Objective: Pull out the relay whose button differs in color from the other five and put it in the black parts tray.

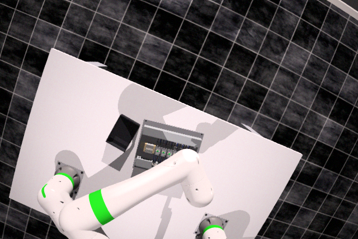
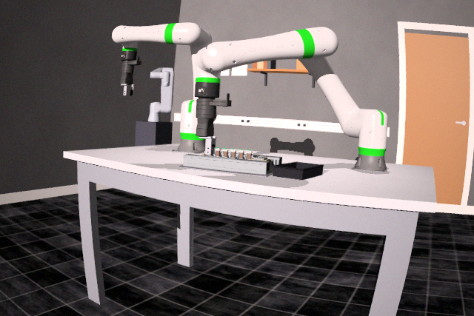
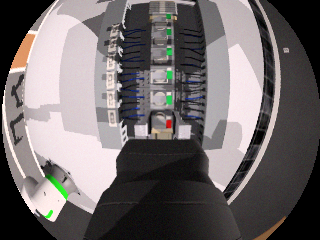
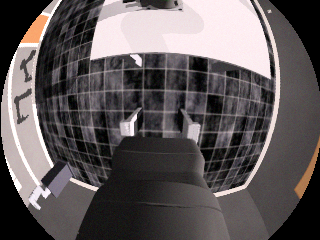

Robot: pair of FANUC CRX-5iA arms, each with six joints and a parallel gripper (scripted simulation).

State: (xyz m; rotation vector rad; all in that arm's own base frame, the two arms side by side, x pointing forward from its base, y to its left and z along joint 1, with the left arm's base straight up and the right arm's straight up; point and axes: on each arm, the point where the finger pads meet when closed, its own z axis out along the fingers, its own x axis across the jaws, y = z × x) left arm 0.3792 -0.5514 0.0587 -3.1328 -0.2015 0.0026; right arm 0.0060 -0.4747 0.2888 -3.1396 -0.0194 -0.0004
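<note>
Left wrist view: the relay with the red button (image 3: 161, 121) is clamped between the fingers of the left gripper (image 2: 209, 146) (image 3: 162, 118), at the end of the row in the panel (image 1: 173, 129) (image 2: 226, 163) (image 3: 215, 100). Beside it, five green-buttoned relays (image 1: 163, 152) (image 2: 232, 152) (image 3: 160, 99) are lined up — none visibly leaning. The panel is seen flat on the table (image 1: 72, 100) (image 2: 364, 186), with the black tray (image 1: 122, 132) (image 2: 286, 172) placed near its opposite end. The right gripper (image 2: 128, 89) (image 4: 160, 115) is held well apart from the panel — fingers spread, nothing between them.
</note>
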